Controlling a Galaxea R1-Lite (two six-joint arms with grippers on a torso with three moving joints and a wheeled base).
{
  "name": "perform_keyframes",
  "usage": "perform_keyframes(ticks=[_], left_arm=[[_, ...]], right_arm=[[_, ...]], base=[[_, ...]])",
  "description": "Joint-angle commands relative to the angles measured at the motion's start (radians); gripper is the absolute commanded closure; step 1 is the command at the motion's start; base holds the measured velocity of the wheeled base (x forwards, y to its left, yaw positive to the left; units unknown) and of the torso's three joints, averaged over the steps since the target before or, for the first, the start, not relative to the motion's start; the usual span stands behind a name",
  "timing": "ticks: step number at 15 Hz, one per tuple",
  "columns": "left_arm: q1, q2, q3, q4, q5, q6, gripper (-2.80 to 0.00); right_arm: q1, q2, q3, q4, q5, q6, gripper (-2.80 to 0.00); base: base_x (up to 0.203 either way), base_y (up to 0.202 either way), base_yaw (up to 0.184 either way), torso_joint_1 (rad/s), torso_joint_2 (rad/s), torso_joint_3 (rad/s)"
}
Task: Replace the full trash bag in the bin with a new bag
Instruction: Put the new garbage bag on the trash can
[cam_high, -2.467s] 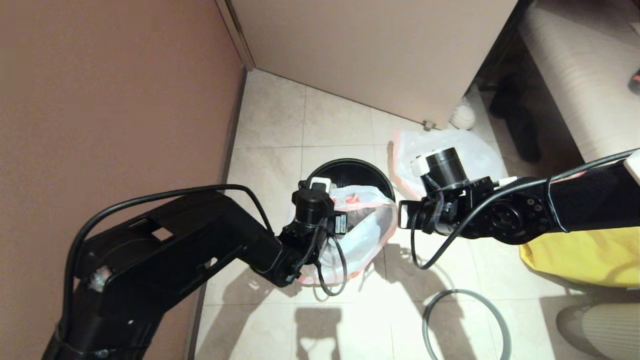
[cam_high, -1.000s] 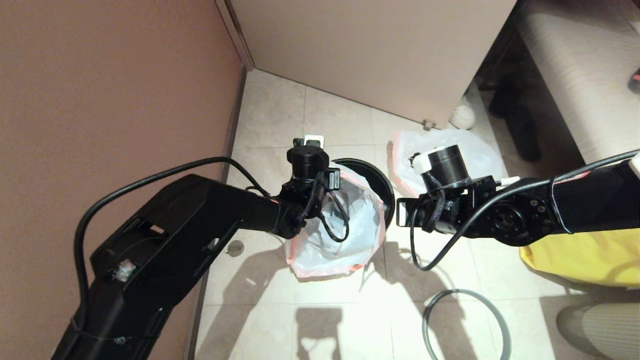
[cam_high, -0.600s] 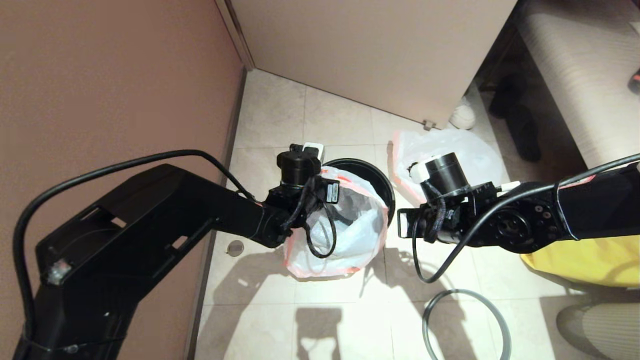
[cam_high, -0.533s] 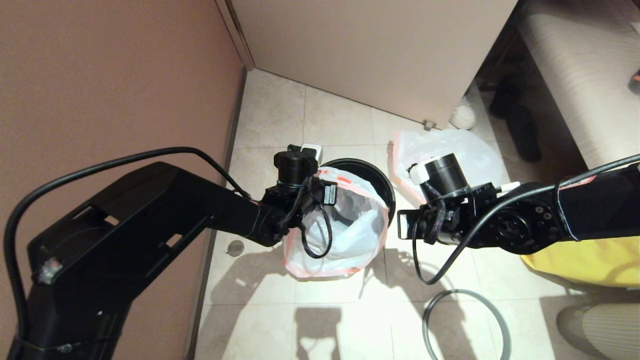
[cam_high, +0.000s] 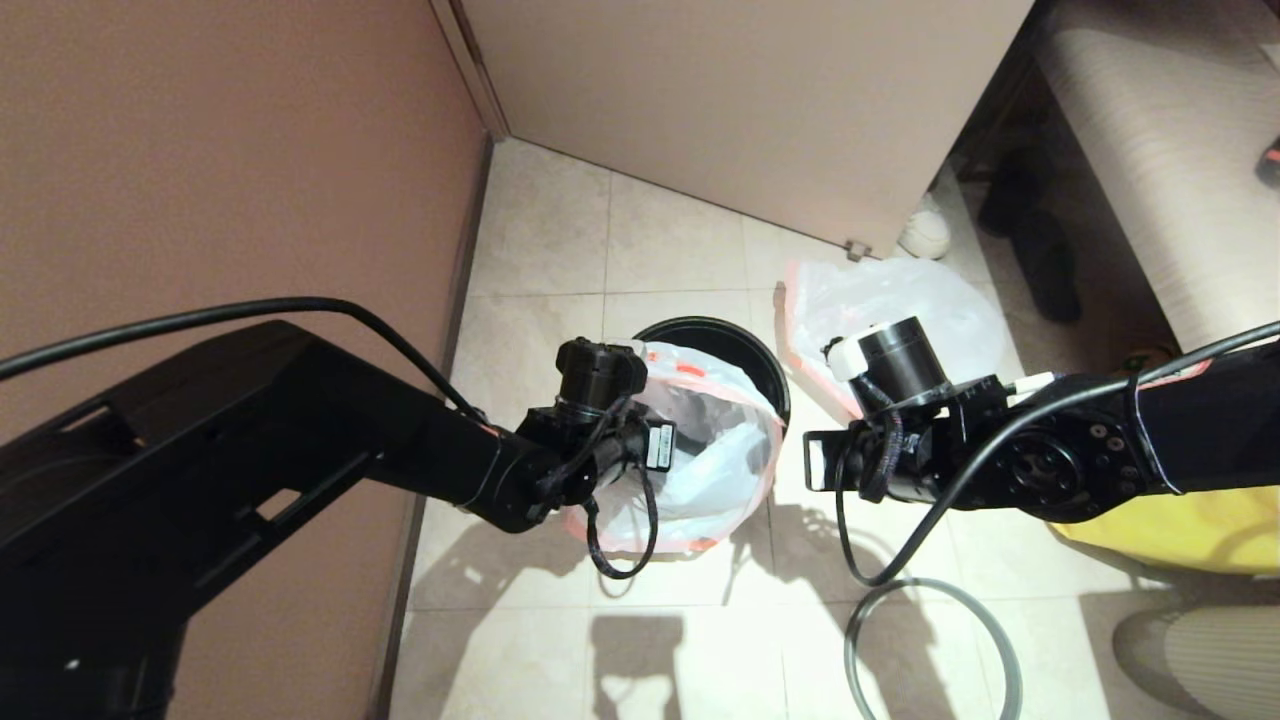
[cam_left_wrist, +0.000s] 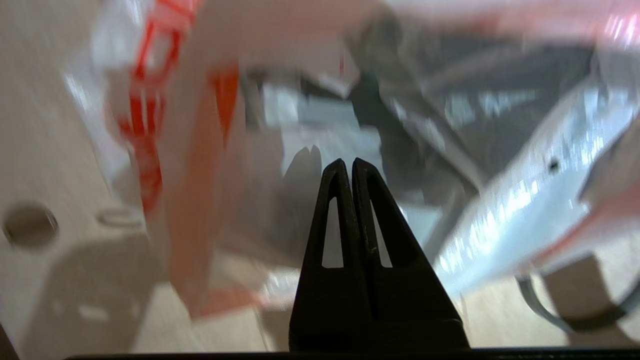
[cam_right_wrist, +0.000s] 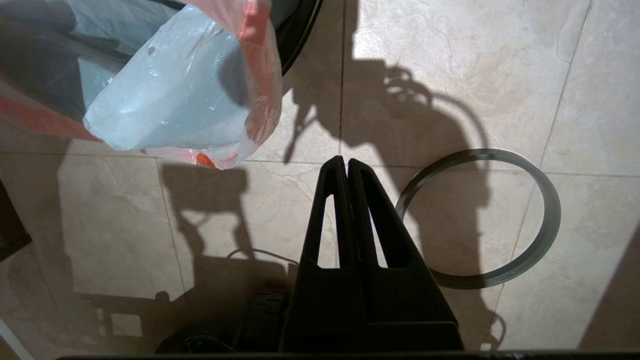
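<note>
The left gripper, fingers pressed together and empty, pokes into the printed bag draped over the bin. The right gripper, closed and empty, hovers beside the grey hoop.

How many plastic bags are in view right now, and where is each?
2. The new bag with red print hangs half in the bin, beside the left gripper. The full trash bag lies on the floor behind the right arm. Others may be hidden.

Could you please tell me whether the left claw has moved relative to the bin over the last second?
Yes. The left claw has drawn back from beside the bin's far rim toward its near side, by the printed bag.
</note>
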Motion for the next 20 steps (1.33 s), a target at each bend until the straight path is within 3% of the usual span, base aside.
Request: perform_keyframes(ticks=[1, 7, 12, 16, 17, 20], left_arm=[[-0.032, -0.079, 0.013, 0.159, 0.007, -0.134, -2.80], [-0.022, -0.027, -0.032, 0.258, 0.010, -0.228, -2.80], [0.017, 0.112, -0.165, 0.289, 0.011, -0.306, -2.80], [0.038, 0.208, -0.253, 0.301, 0.027, -0.330, -2.80], [0.041, 0.242, -0.293, 0.303, 0.050, -0.331, 0.00], [0.040, 0.255, -0.315, 0.301, 0.070, -0.341, 0.00]], right_arm=[[0.000, 0.006, 0.001, -0.004, -0.002, 0.001, 0.00], [-0.002, 0.026, -0.031, -0.013, -0.020, -0.005, 0.00], [-0.001, 0.038, -0.064, -0.055, -0.013, -0.011, 0.00], [0.033, 0.050, -0.064, -0.083, -0.010, -0.019, 0.00], [0.055, 0.052, -0.065, -0.083, -0.011, -0.018, 0.00], [0.099, 0.062, -0.056, -0.082, -0.013, 0.011, 0.00]], base=[[0.000, 0.000, 0.000, 0.000, 0.00, 0.000], [0.000, 0.000, 0.000, 0.000, 0.00, 0.000], [0.000, 0.000, 0.000, 0.000, 0.00, 0.000], [0.000, 0.000, 0.000, 0.000, 0.00, 0.000], [0.000, 0.000, 0.000, 0.000, 0.00, 0.000], [0.000, 0.000, 0.000, 0.000, 0.00, 0.000]])
